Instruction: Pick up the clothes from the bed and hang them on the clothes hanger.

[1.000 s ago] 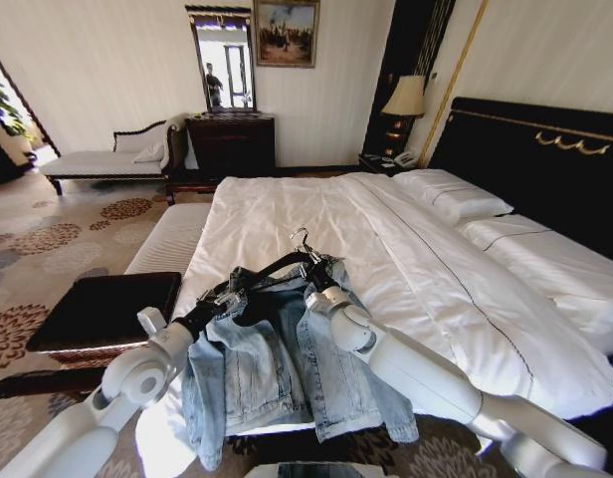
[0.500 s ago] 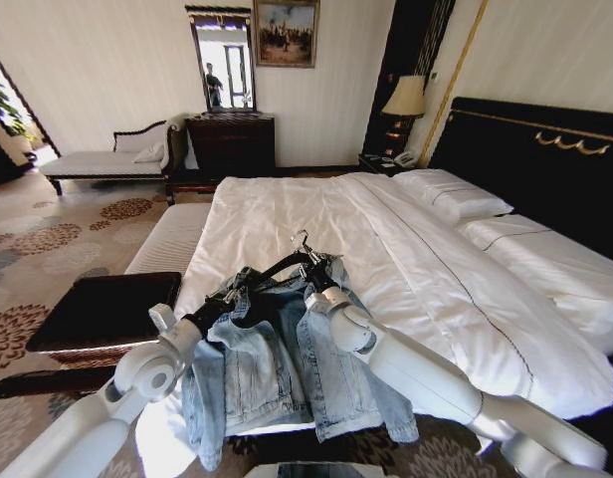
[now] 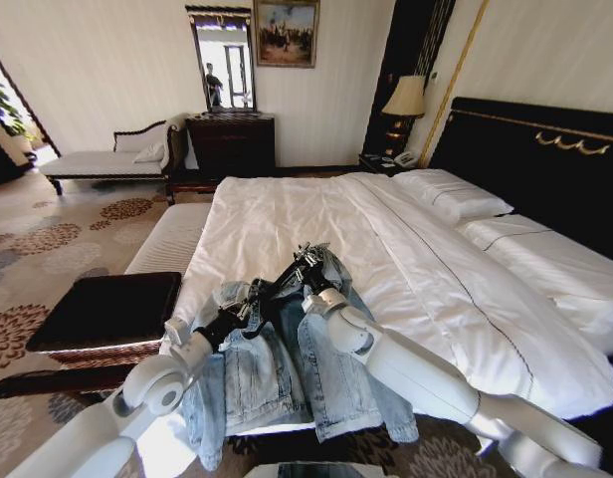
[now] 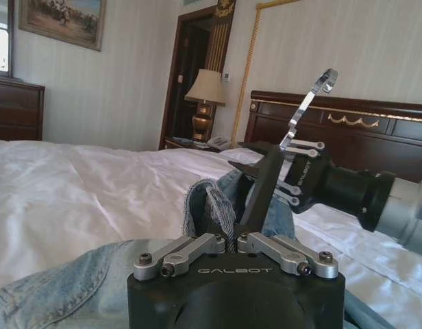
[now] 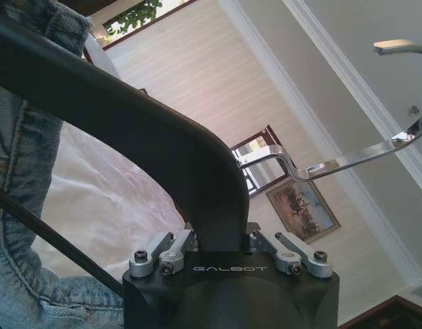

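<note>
The clothes, a light-blue denim jacket (image 3: 272, 373), lie spread at the foot of the bed (image 3: 287, 209), with the collar bunched up toward the grippers. The black clothes hanger (image 3: 279, 282) slants above the collar, its silver hook (image 3: 306, 251) pointing to the headboard. My left gripper (image 3: 245, 304) is shut on folded denim, close to one hanger arm. My right gripper (image 3: 308, 277) is shut on the hanger's thick arm (image 5: 163, 151) near the hook (image 5: 334, 161), with jacket cloth (image 5: 19, 171) draped beside it. The right gripper (image 4: 300, 175) also appears beyond the left one.
A dark low bench (image 3: 107, 309) stands left of the bed's foot on patterned carpet. Behind it are a white chaise lounge (image 3: 102, 161) and a dark dresser (image 3: 232, 144). A lamp (image 3: 406, 98) and the tall black headboard (image 3: 545, 159) stand at the right.
My left arm has pushed forward and to the right, tilting the hanger steeper. The hook has dropped a little and the jacket's collar has bunched up around the hanger.
</note>
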Available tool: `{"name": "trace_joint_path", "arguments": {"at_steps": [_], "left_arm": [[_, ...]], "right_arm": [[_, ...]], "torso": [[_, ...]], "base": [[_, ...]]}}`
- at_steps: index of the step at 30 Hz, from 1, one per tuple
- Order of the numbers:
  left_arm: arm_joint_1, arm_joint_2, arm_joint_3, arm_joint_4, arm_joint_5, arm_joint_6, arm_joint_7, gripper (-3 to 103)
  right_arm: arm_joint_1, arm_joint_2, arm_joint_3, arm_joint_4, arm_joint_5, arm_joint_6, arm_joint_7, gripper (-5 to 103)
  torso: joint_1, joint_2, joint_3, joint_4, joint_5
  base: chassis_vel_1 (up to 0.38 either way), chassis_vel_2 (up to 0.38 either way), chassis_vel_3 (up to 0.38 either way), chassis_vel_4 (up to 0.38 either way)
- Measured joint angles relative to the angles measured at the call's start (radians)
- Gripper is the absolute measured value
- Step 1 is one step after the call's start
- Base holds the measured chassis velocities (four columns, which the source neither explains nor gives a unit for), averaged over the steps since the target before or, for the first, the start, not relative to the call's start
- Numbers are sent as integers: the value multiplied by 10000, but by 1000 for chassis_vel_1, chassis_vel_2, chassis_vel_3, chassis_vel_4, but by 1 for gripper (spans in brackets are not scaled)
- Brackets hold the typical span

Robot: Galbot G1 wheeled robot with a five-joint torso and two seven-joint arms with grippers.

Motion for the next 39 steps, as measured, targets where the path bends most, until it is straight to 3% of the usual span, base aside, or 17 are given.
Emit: {"name": "trace_joint_path", "arguments": {"at_steps": [9, 15, 20, 25, 30, 32, 34, 35, 38, 39], "left_arm": [[-232, 242, -1020, -116, -405, -158, -309, 2], [-469, 523, -1053, -299, -398, -182, -349, 2], [-418, 576, -735, -388, 111, -175, -224, 2], [-457, 730, -235, -290, 1021, -158, -5, 2], [-1172, 1086, 676, 199, 2943, -232, 375, 2], [-1284, 1138, 789, 275, 3275, -235, 415, 2], [-1455, 1268, 926, 533, 4401, -349, 575, 2], [-1455, 1268, 926, 533, 4401, -349, 575, 2], [-1429, 1352, 867, 759, 6024, -470, 650, 2], [-1429, 1352, 867, 759, 6024, -470, 650, 2]], "right_arm": [[128, -17, -40, -106, -129, -439, -273, 26], [266, -10, -137, -148, -138, -743, -538, 26], [407, 14, -213, -187, -65, -1022, -799, 26], [527, 61, -279, -189, 173, -1190, -990, 26], [674, 222, -391, -93, 401, -1562, -1330, 26], [703, 231, -417, -64, 456, -1647, -1408, 26], [758, 231, -443, 42, 674, -1892, -1639, 26], [758, 231, -443, 42, 674, -1892, -1639, 26], [814, 212, -446, 176, 1030, -2198, -1856, 26], [814, 212, -446, 176, 1030, -2198, -1856, 26]], "torso": [[0, 0, 0, 1, 0], [1, 0, 0, 0, 2], [0, 0, 0, 1, 1], [0, 0, 0, 1, 1], [1, -1, 0, 0, 2], [1, -1, 0, 1, 0], [1, -1, 1, 0, 0], [1, -1, 1, 0, 0], [1, 0, 0, 0, 1], [1, 0, 0, 0, 1]], "base": [[0, 0, 0, 0], [0, 0, 0, 0], [0, 0, 0, 0], [0, 0, 0, 0], [0, 0, 0, 0], [0, 0, 0, 0], [0, 0, 0, 0], [0, 0, 0, 0], [0, 0, 0, 0], [0, 0, 0, 0]]}}
